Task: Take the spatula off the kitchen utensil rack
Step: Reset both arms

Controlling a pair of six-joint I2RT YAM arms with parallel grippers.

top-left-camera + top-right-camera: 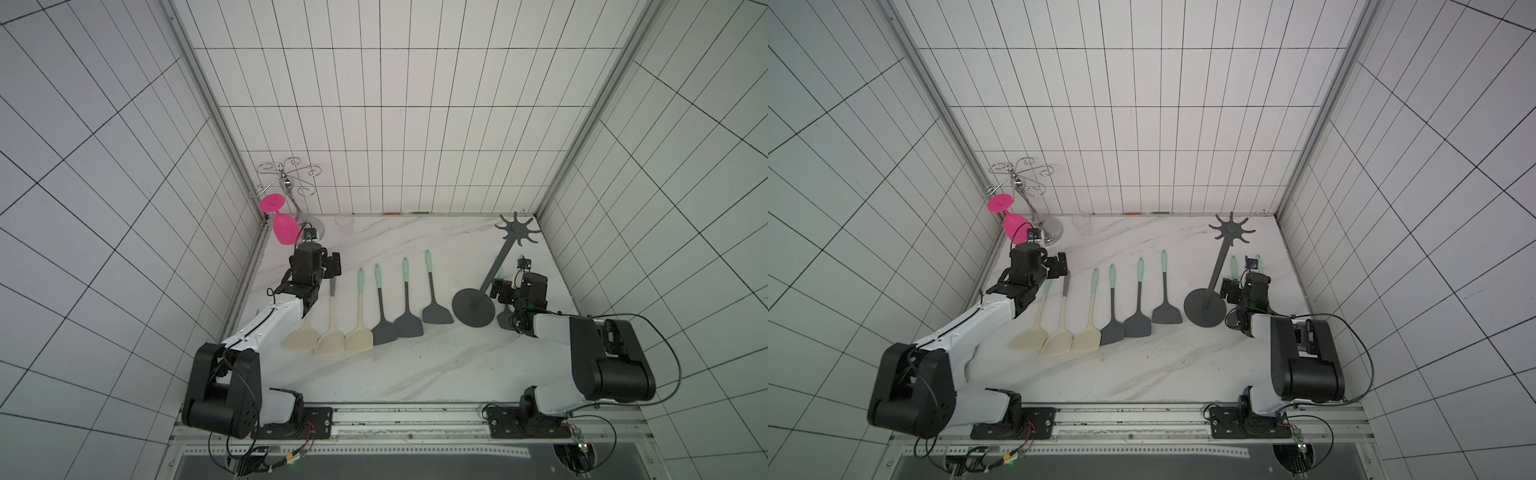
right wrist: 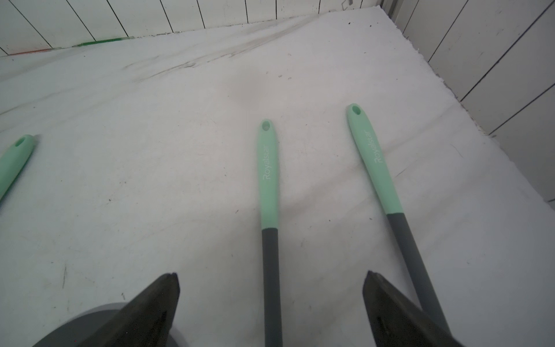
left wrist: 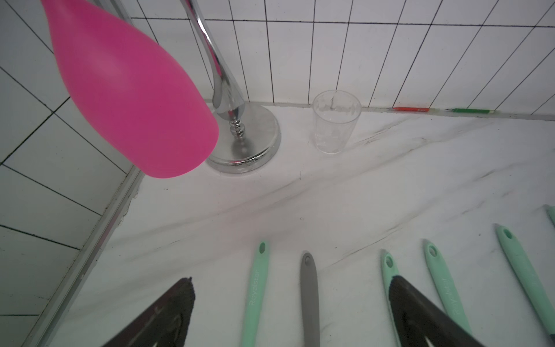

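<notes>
Gaping wide, left claw (image 3: 289,288) and right claw (image 2: 271,278) hover over matte spatulas (image 2: 268,168) on veined marble (image 2: 150,150).

Reaching forward with left arm (image 1: 270,324) and right arm (image 1: 550,330), left gripper (image 3: 289,281) and right gripper (image 2: 271,275) empty, fingers (image 3: 168,312) spread wide.

Even, diffuse bright light, soft faint shadows, wide-angle bending at edges (wrist views slightly soft)
</notes>
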